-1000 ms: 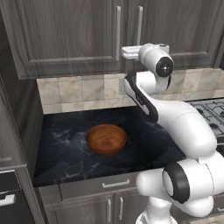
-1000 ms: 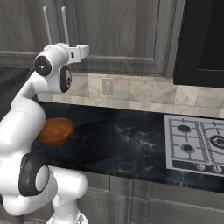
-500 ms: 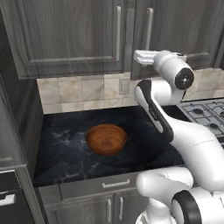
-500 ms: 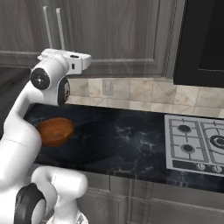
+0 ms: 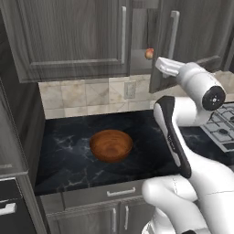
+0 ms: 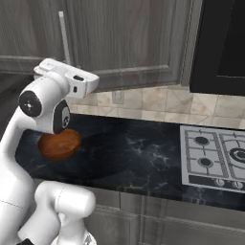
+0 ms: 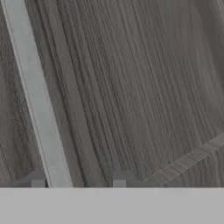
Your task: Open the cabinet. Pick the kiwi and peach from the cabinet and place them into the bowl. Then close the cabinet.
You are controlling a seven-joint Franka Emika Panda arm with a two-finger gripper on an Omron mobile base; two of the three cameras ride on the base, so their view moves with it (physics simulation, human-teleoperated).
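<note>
Two tall doors front the cabinet [image 5: 73,41]; its right door [image 5: 192,36] stands partly swung out, and the peach [image 5: 149,54] shows in the gap on a shelf. Gripper [image 7: 78,183] fingertips straddle the door's silver bar handle [image 7: 37,100], whether pinching it I cannot tell. Wooden bowl [image 5: 111,145] sits on the dark counter [image 5: 68,151] below

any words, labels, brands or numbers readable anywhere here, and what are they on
None: no text can be read in any view.
The cabinet doors, the bowl, the stove and the wall outlet carry no lettering.
The stove's front knobs are too small to show any marks.
</note>
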